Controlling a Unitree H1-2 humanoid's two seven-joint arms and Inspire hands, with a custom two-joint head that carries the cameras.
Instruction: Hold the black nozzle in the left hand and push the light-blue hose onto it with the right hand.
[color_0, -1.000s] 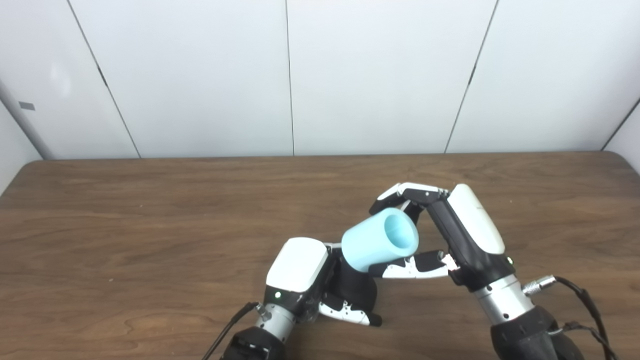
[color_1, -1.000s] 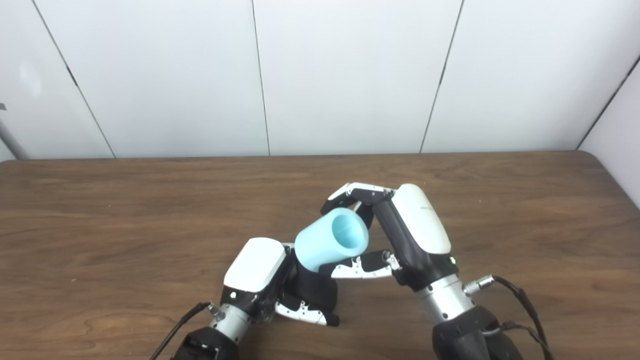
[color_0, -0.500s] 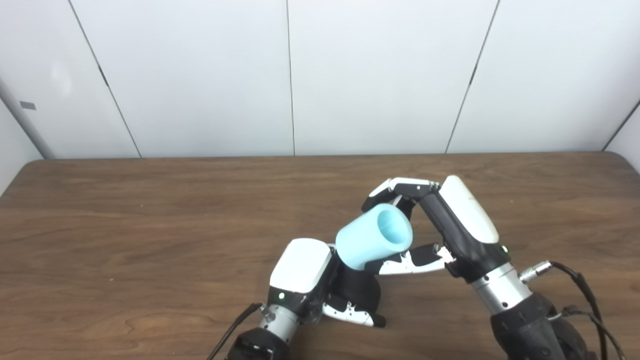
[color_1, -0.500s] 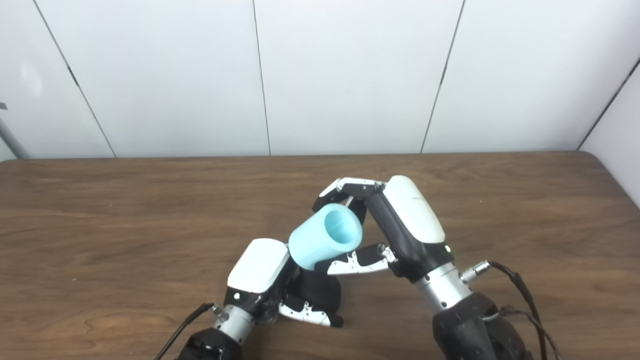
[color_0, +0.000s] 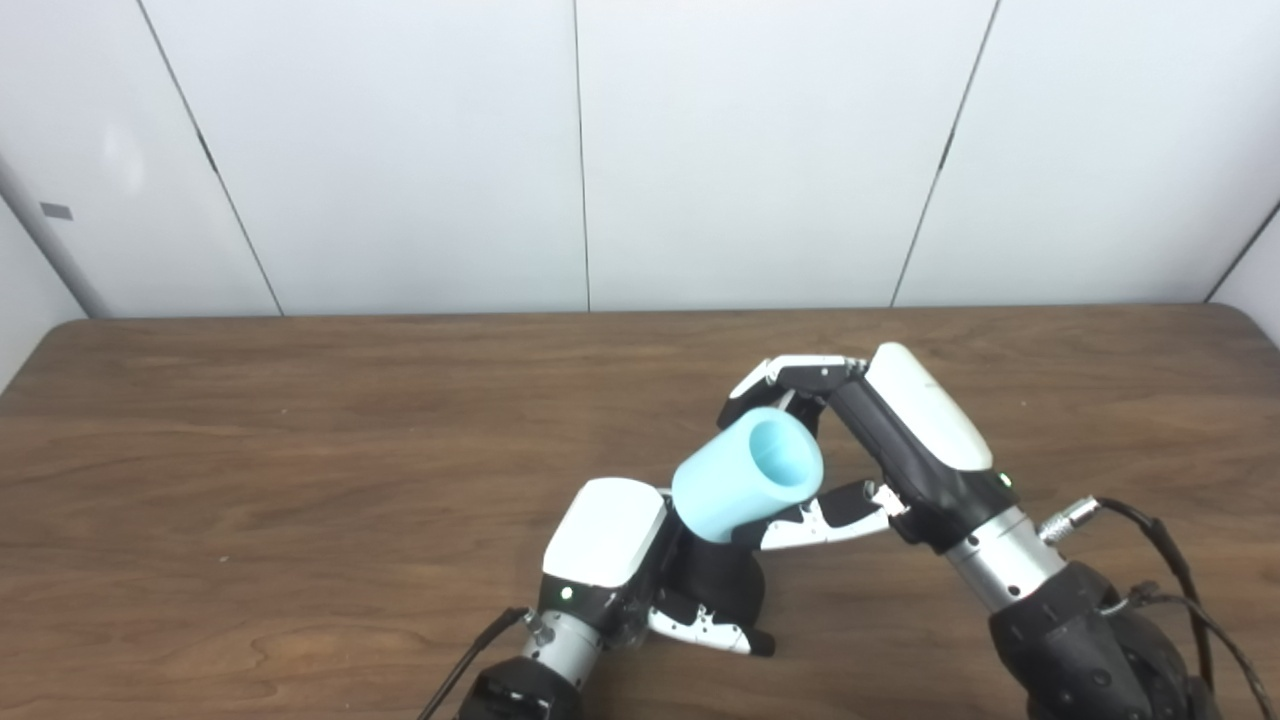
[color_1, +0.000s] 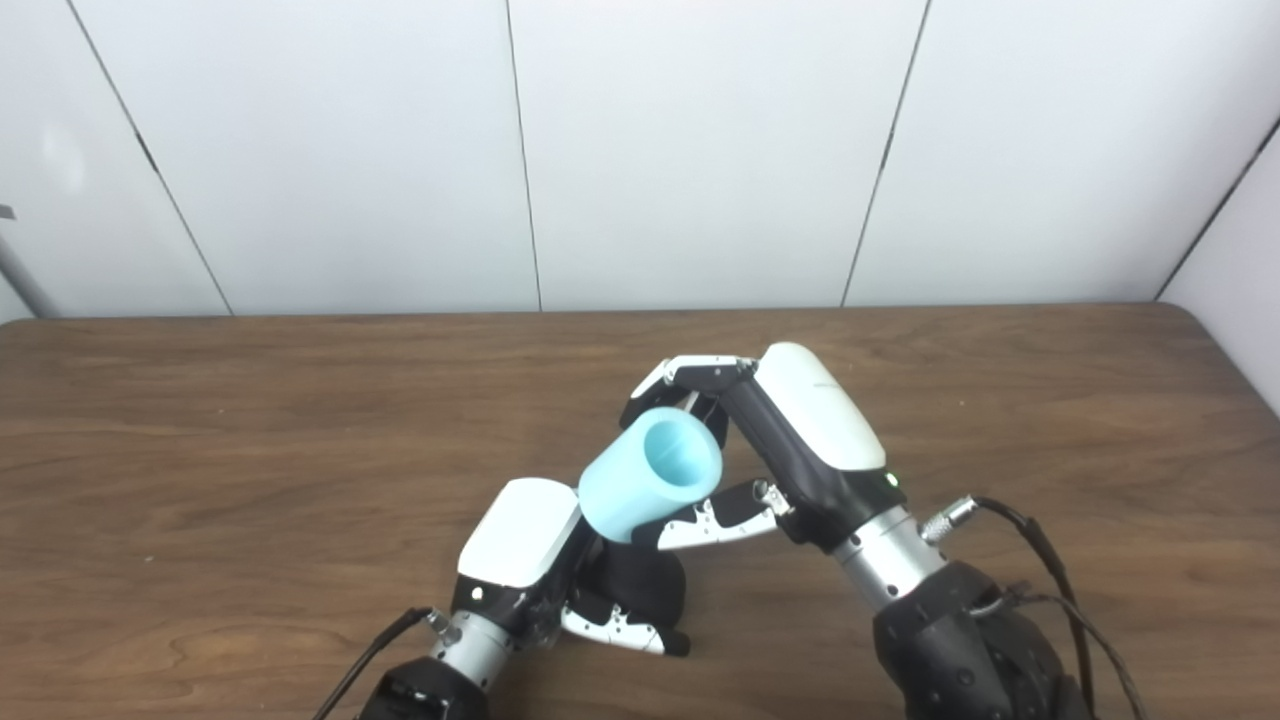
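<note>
Light-blue hose (color_0: 745, 477), clamped in the right hand (color_0: 880, 450), runs from 2 o'clock down to 8 o'clock onto the black nozzle (color_0: 715, 585), apparently gripped by the left hand (color_0: 640, 560) above the table (color_0: 300, 450).

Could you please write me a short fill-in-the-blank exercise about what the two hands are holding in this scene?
1. The light-blue cylindrical hose is held by the ____ hand.
2. The left hand is closed around a ____ nozzle.
3. The hose's open end faces the ____ hand.
4. Both hands work above a brown ____ table.

Missing words: right; black; right; wooden
</note>
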